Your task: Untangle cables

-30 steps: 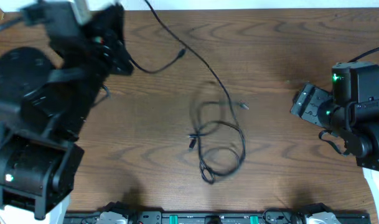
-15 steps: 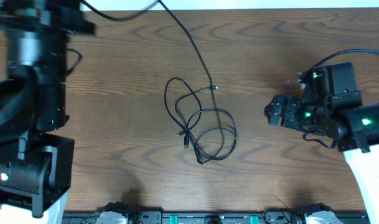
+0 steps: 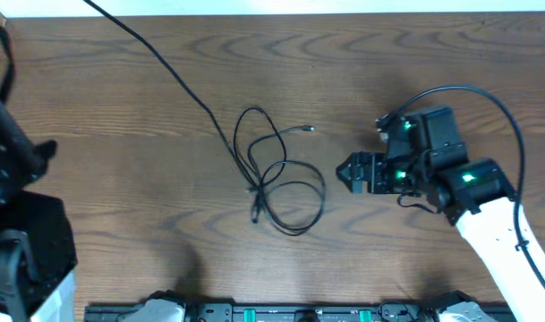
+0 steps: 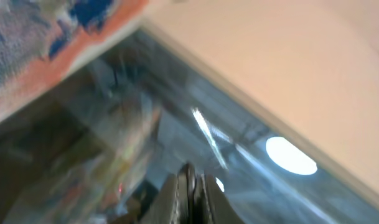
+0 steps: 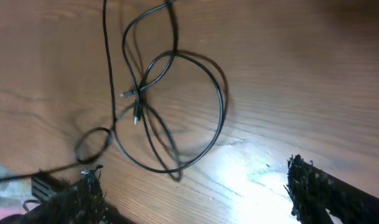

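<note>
Now, black cables (image 3: 256,186) looped on table (image 3: 147,224), right fingers (image 5: 313,186) wide, left fingers (image 4: 188,193) pressed together.

Brown wood-grain table (image 3: 451,80) lies under the right gripper (image 3: 348,172); a black rail (image 3: 299,313) (green marks on it) runs well off to its side.

Black right arm (image 3: 433,165) with green lights, white forearm; right hand (image 5: 195,185) apparently rough-padded
</note>
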